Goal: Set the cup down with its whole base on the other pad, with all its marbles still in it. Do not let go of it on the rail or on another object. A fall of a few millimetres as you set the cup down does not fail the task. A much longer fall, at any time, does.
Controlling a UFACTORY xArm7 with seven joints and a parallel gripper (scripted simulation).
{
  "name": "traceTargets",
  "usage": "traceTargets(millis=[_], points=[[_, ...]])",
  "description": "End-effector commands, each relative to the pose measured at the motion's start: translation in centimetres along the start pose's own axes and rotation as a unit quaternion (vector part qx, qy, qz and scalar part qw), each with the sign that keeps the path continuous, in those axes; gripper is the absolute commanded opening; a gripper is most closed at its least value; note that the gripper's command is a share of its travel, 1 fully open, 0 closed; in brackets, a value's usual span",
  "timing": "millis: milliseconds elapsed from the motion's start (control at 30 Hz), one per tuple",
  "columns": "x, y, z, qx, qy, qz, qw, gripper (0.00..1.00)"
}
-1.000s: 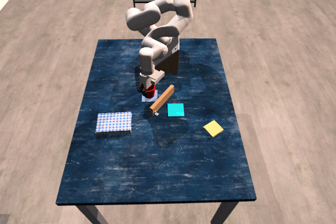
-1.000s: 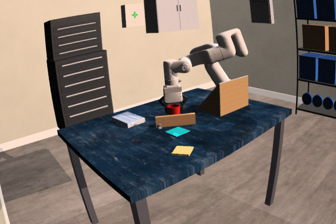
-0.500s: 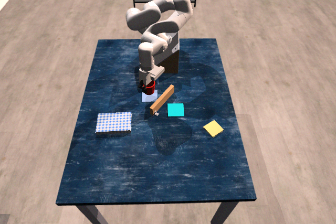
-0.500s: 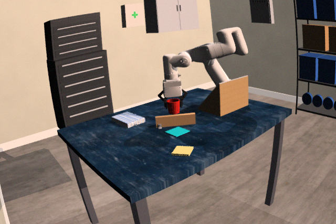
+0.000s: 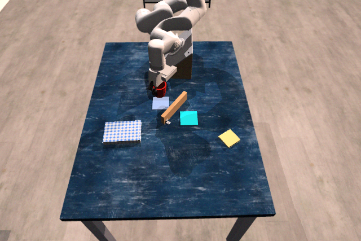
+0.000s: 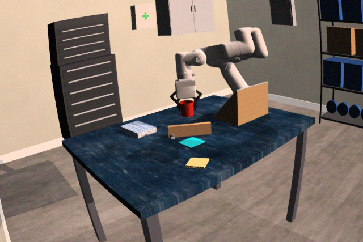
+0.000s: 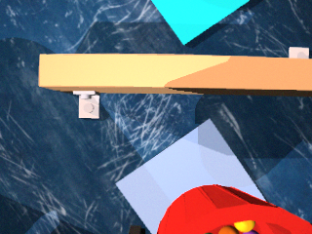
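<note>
The red cup point(image 5: 161, 90) hangs in the air above the pale blue pad point(image 5: 160, 103). My gripper point(image 5: 158, 85) is shut on it, with the fingers on both sides of its rim, as the exterior view shows point(image 6: 186, 107). In the wrist view the cup point(image 7: 234, 214) fills the bottom edge and coloured marbles point(image 7: 239, 227) show inside it. The pale blue pad point(image 7: 190, 171) lies below it. The wooden rail point(image 5: 174, 106) stands between this pad and the cyan pad point(image 5: 188, 117). In the wrist view the rail point(image 7: 175, 73) crosses the frame, and the cyan pad point(image 7: 195, 17) lies beyond it.
A blue checkered box point(image 5: 122, 131) lies at the left of the table. A yellow pad point(image 5: 229, 137) lies at the right. A wooden wedge point(image 6: 244, 104) stands at the arm's base. A small white bracket point(image 7: 89, 103) sits at the rail's end.
</note>
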State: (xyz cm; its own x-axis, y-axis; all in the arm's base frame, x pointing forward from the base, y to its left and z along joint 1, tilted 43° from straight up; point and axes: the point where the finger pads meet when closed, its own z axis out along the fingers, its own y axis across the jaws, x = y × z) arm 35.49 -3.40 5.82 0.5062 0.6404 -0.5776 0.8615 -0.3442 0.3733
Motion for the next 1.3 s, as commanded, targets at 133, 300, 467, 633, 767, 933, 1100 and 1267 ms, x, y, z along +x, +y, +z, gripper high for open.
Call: traceTargets(millis=[133, 300, 467, 633, 767, 933, 1100, 1267], points=[[0.1, 0.0, -1.0, -0.001, 0.002, 0.0, 1.0, 0.85], [0.1, 0.0, -1.0, -0.001, 0.002, 0.0, 1.0, 0.85], [0.1, 0.0, -1.0, -0.001, 0.002, 0.0, 1.0, 0.85], [0.1, 0.0, -1.0, -0.001, 0.002, 0.0, 1.0, 0.85], [0.4, 0.0, -1.0, -0.001, 0.002, 0.0, 1.0, 0.85], [0.7, 0.0, -1.0, -0.001, 0.002, 0.0, 1.0, 0.85], [1.8, 0.0, -1.0, -0.001, 0.002, 0.0, 1.0, 0.85], [3.5, 0.0, -1.0, -0.001, 0.002, 0.0, 1.0, 0.85]])
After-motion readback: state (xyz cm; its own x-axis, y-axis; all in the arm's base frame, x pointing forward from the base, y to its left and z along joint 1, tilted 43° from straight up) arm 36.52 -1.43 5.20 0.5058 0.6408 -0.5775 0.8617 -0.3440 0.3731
